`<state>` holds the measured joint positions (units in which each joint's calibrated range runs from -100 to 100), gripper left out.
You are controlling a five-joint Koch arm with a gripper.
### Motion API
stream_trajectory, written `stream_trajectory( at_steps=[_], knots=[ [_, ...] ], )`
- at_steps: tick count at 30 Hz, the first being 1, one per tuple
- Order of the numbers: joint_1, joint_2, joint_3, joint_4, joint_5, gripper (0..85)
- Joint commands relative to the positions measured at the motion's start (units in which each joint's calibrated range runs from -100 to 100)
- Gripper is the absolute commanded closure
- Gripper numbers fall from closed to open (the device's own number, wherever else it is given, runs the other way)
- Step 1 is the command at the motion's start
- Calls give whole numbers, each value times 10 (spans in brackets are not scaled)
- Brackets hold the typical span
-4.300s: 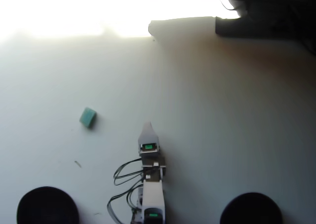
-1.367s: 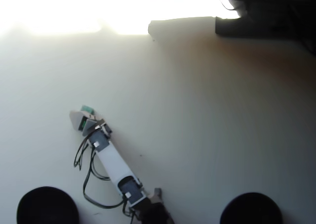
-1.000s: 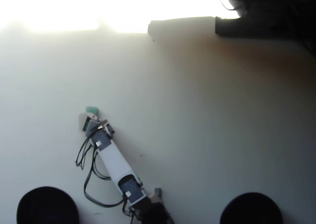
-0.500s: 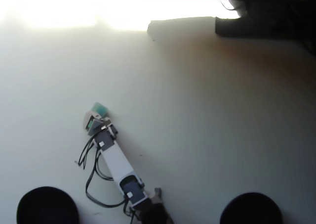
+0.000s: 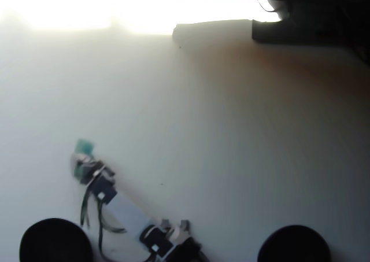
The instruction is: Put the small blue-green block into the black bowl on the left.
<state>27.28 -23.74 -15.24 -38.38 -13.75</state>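
In the overhead view the small blue-green block sits at the tip of my gripper, which is shut on it. The frame is blurred there, so the fingers are not sharply outlined. The white arm runs from the bottom centre up and to the left. The black bowl lies at the bottom left corner, below the gripper and a little to its left, partly cut off by the frame edge. The block is apart from the bowl, well above its rim.
A second dark round bowl sits at the bottom right. Dark equipment fills the top right edge. Strong glare washes out the top left of the white table. Loose black cables hang beside the arm.
The arm has swung left and down toward the bottom left bowl, carrying the block with it. Earlier the block lay alone on the table and the gripper closed on it.
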Motion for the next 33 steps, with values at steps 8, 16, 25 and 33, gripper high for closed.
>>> stream_trajectory(
  at_steps=[8, 16, 25, 33],
  knots=[
    [95, -31, 218, -95, 1, 823],
    [187, -33, 255, -149, -3, 823],
    [254, -97, 167, -178, 3, 823],
    [297, -157, 83, -179, 7, 823]
  ],
)
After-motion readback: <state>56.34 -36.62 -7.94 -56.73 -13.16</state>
